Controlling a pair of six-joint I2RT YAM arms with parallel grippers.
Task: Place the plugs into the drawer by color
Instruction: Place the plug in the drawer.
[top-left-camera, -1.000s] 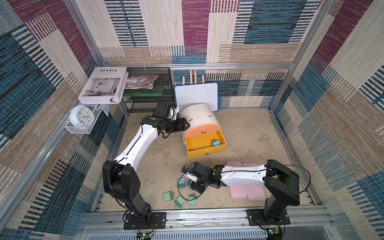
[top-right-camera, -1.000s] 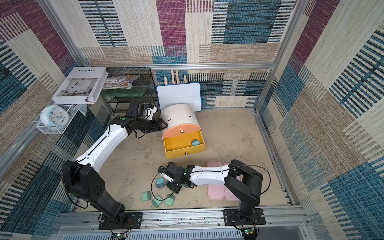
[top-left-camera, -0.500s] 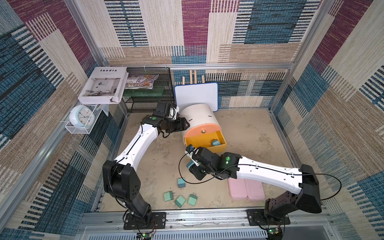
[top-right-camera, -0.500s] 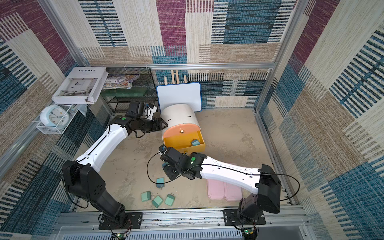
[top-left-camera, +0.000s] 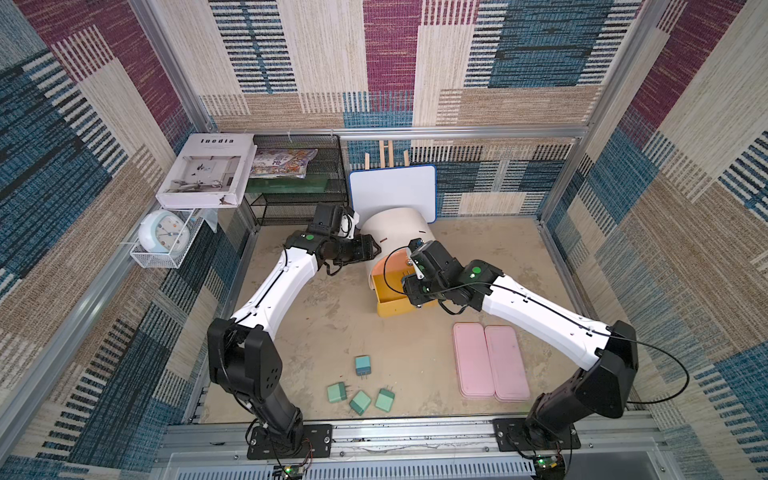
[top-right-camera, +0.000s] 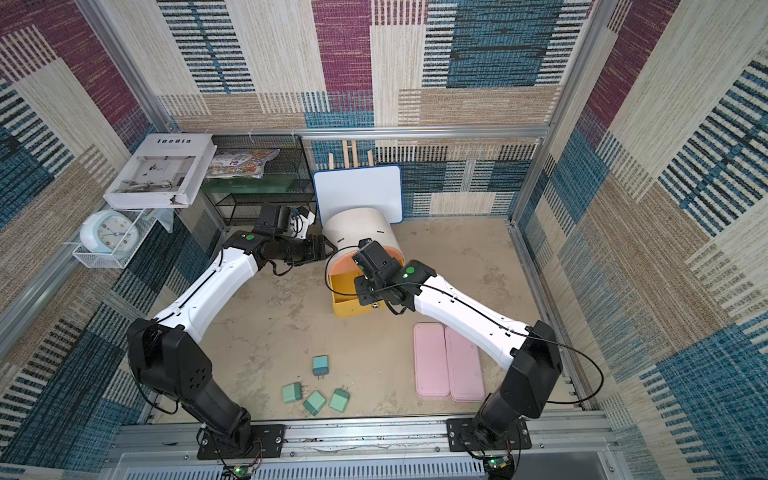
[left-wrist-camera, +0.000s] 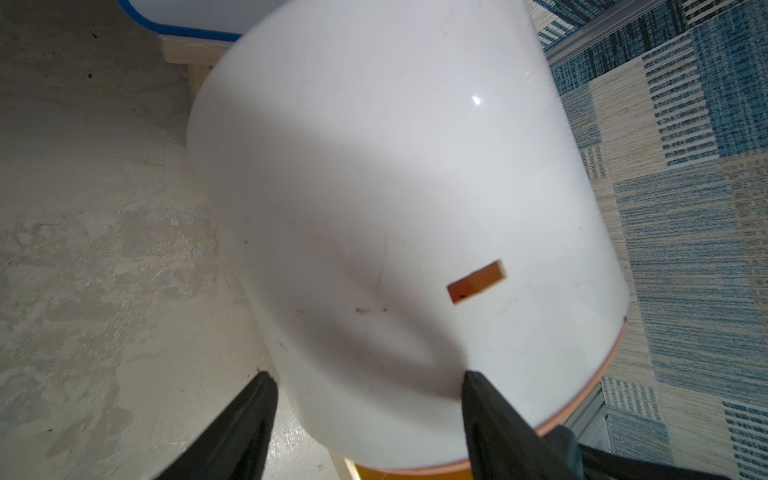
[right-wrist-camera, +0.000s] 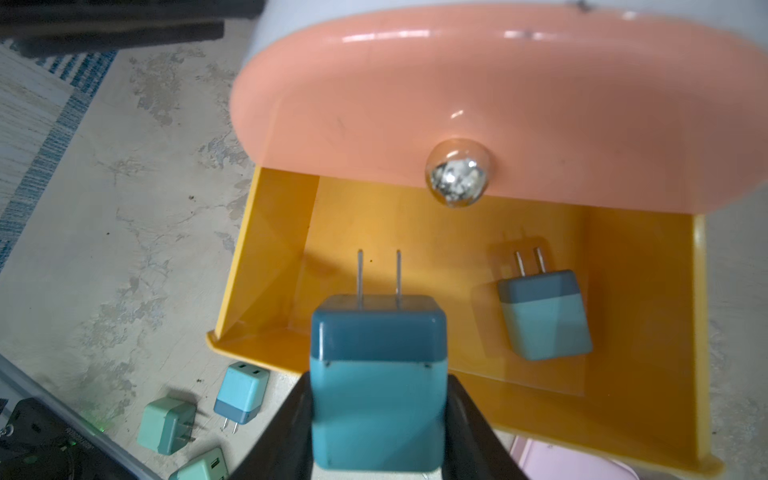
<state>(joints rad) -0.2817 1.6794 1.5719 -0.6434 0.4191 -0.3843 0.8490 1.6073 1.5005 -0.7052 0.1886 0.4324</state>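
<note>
The right gripper pinches a blue plug above the open yellow drawer of the white cabinet. A second blue plug lies inside the drawer. The left gripper, fingers spread, sits against the cabinet's left side. 1 loose blue plug and 3 green plugs lie on the near floor.

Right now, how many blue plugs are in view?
3: one plug in the right gripper over the yellow drawer, one lying inside it, one on the table.

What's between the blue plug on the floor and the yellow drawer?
Nothing. Only bare floor lies between the blue plug and the yellow drawer, as both top views show.
</note>
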